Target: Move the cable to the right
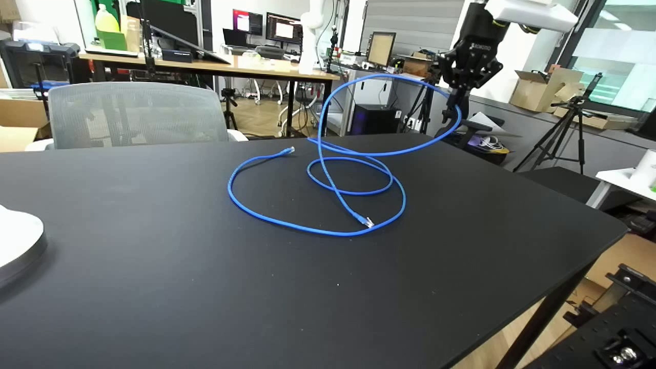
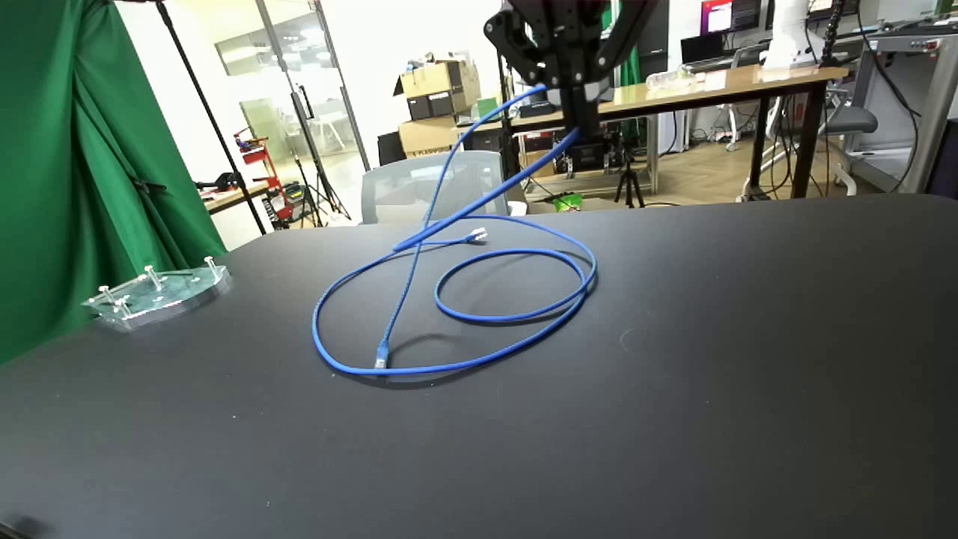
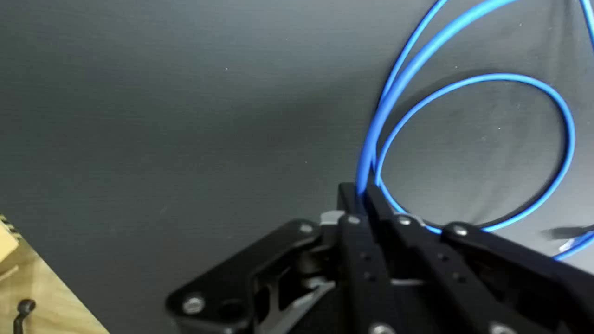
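The blue cable [image 1: 336, 190] has one raised stretch pinched in the end effector [image 3: 361, 191], its lower coils on the desk [image 1: 205, 287]. To carry it rightward, probably go slowly, letting the crossed loops trail without snagging.

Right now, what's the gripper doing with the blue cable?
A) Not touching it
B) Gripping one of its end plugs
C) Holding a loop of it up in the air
C: the wrist view shows the gripper pinching the blue cable, part of which rises above the table in both exterior views.
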`<state>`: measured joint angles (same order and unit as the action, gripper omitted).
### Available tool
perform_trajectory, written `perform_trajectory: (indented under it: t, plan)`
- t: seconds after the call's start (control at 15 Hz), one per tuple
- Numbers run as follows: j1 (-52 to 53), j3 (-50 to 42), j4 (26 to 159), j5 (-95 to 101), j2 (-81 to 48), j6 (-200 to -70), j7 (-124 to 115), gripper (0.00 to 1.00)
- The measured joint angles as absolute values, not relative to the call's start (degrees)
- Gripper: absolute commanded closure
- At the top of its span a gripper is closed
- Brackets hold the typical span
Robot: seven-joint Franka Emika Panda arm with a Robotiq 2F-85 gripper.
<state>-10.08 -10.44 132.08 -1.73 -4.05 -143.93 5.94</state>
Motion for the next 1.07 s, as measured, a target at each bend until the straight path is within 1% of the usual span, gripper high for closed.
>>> perform_trajectory:
  t: [0.27,0.6,1.07]
  plan:
    - [-13.8,-11.6,129.6,-13.5,-8.7,-143.9,7.0,0.98]
    - [-18.1,-11.3,122.0,-28.6,-17.6,-143.3,7.3,0.98]
    - [-24.7,-10.9,115.8,-43.0,-26.7,-143.3,6.3,0.98]
